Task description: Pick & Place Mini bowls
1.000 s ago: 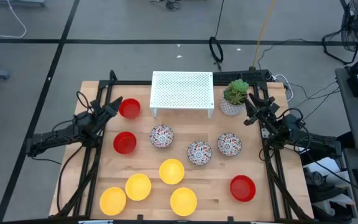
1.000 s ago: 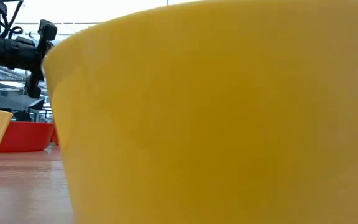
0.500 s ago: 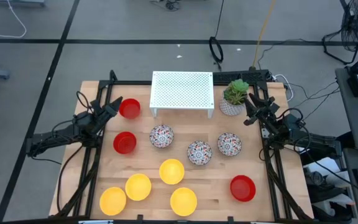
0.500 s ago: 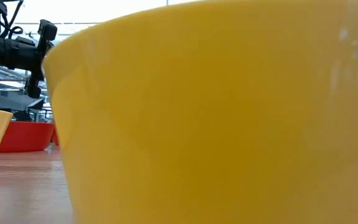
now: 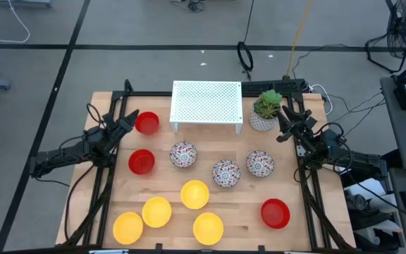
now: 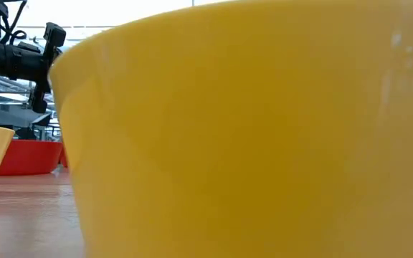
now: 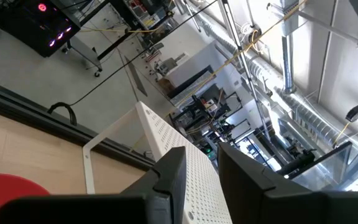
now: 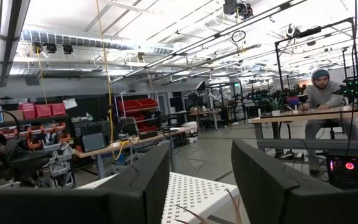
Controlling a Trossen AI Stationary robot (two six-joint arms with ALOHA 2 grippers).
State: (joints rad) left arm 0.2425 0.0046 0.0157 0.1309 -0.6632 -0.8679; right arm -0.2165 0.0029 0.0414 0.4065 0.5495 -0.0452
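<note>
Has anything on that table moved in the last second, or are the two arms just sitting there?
Nothing visibly changed. The left gripper hangs beside the red bowl at the back left, jaws apart and empty; the right gripper waits next to the potted plant, jaws open. All ten mini bowls, like the yellow bowl mid-table, and the white perforated stand sit where they were.

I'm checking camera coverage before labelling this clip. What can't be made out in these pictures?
- Low view: one yellow bowl right at the lens fills the picture and hides most of the table.
- Left wrist view: the red bowl is cut off by the edge; the left gripper hides part of the white rack.
- Right wrist view: the right gripper points out into the room; no bowls show.
</note>
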